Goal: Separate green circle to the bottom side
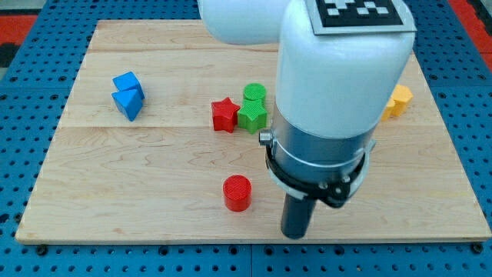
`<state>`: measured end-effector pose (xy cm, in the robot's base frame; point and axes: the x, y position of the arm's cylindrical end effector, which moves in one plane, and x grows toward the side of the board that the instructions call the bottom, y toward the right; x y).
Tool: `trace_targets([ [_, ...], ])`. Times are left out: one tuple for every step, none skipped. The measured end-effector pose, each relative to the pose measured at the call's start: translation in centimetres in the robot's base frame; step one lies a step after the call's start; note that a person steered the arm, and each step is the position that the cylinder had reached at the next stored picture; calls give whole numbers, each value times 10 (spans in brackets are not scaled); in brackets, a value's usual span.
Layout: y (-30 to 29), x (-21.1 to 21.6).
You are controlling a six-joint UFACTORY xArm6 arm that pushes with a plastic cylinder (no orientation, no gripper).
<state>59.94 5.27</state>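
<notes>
The green circle point(254, 94) sits near the board's middle, touching a green star-like block point(252, 117) just below it. A red star point(224, 115) lies right beside the green block on its left. My tip point(295, 233) is near the view's bottom, well below the green circle and to the right of a red circle point(237, 192). The white arm body hides the board area to the right of the green blocks.
Two blue blocks, a cube point(127, 82) and a triangle point(129, 103), touch each other at the view's left. A yellow block point(398, 101) peeks out at the right behind the arm. The wooden board point(115, 177) lies on a blue pegboard.
</notes>
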Motion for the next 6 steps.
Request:
trace_targets([
  [21,-87],
  [30,-187],
  [30,-260],
  [-33,-283],
  [-60,-225],
  [-60,-187],
])
